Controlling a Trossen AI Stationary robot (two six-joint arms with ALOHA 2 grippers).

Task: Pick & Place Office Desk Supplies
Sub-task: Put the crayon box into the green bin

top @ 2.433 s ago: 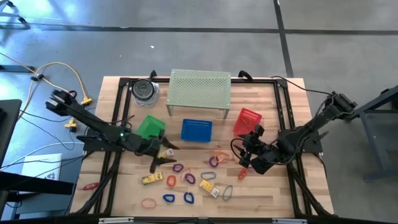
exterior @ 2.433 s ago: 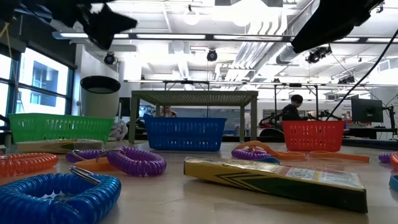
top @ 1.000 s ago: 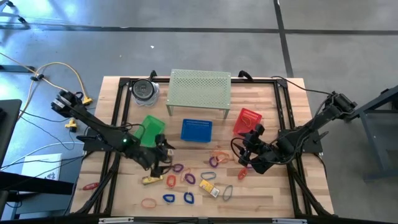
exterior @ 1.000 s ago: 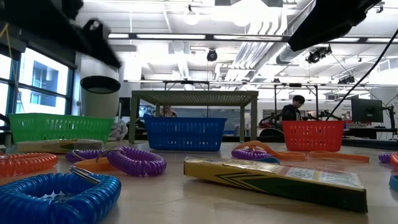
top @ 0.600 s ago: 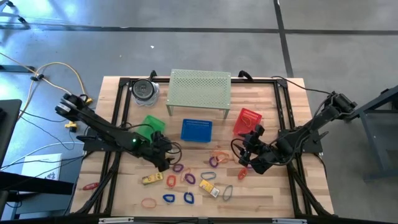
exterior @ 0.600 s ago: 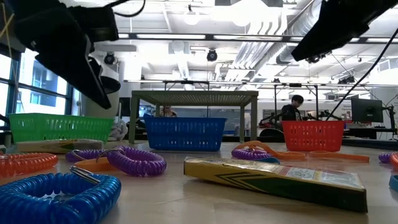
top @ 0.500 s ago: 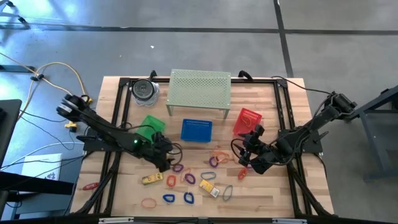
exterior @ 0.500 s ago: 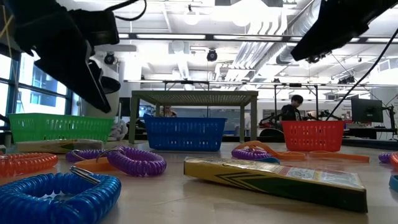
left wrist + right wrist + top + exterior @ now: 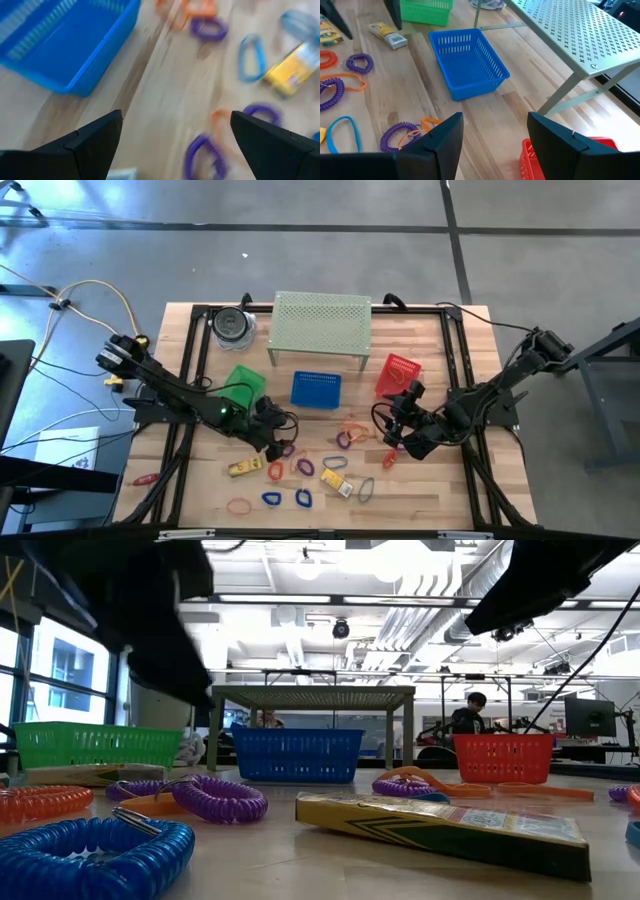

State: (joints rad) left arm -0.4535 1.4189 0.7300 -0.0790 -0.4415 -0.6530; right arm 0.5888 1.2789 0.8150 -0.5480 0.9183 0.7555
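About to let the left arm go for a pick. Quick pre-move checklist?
1. Left gripper open: ok, its fingers stand wide apart with nothing between them.
2. Target below: ok, purple coiled loops lie on the wooden table ahead of the fingers.
3. Blue plastic basket upright with its mouth unobstructed: ok.
4. Right gripper clear of the left: ok, open, parked by the red plastic basket.
5. Which loop is aimed at: cannot tell.
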